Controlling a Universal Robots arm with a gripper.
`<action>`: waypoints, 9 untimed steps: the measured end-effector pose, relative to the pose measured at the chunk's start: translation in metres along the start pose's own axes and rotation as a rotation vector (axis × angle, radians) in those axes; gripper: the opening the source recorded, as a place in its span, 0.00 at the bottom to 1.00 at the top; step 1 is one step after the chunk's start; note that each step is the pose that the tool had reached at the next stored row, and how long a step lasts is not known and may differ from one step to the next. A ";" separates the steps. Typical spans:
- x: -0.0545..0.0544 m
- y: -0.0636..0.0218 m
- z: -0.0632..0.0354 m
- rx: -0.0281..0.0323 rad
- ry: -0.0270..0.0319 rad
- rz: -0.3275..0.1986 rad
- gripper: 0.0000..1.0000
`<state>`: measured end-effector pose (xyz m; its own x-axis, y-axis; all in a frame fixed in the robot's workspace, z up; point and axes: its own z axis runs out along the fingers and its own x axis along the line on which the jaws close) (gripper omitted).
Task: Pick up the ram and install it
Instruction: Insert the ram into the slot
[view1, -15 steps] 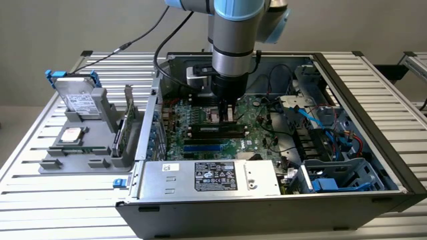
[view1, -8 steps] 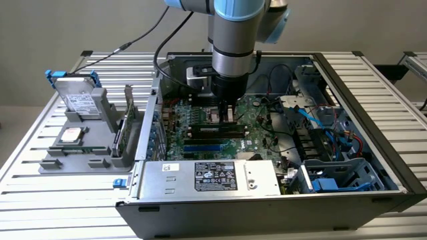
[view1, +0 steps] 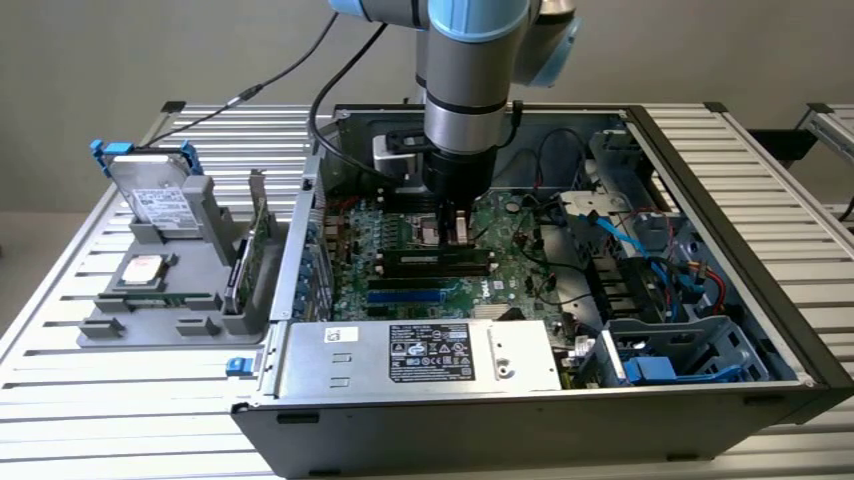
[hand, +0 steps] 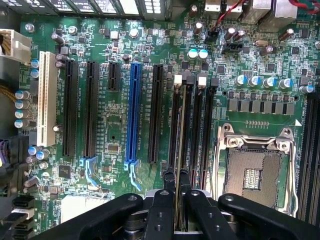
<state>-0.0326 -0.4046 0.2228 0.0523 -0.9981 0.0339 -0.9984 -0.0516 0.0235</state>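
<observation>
Reaching down into the open computer case (view1: 534, 435) on the slatted table (view1: 80, 420), your arm (view1: 467, 90) stood clear of the case walls, with the power supply (view1: 521, 360) lying along the near edge. Over the motherboard (hand: 110, 130), your gripper (hand: 176, 176) had its fingers (hand: 162, 210) clamped on the ram (hand: 179, 140). The stick stood edge-up in line with the black memory slots (hand: 197, 135), between the blue slot (hand: 134, 115) and the processor socket (hand: 255, 170); whether it was seated, you could not tell.
</observation>
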 end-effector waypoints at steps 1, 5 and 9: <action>0.000 0.0000 0.0000 0.0000 0.0000 -0.001 0.14; 0.000 0.0000 -0.0001 0.0000 0.0000 -0.004 0.14; 0.000 0.0000 -0.0001 0.0000 0.0000 -0.004 0.14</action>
<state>-0.0326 -0.4047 0.2229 0.0563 -0.9978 0.0339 -0.9982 -0.0555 0.0237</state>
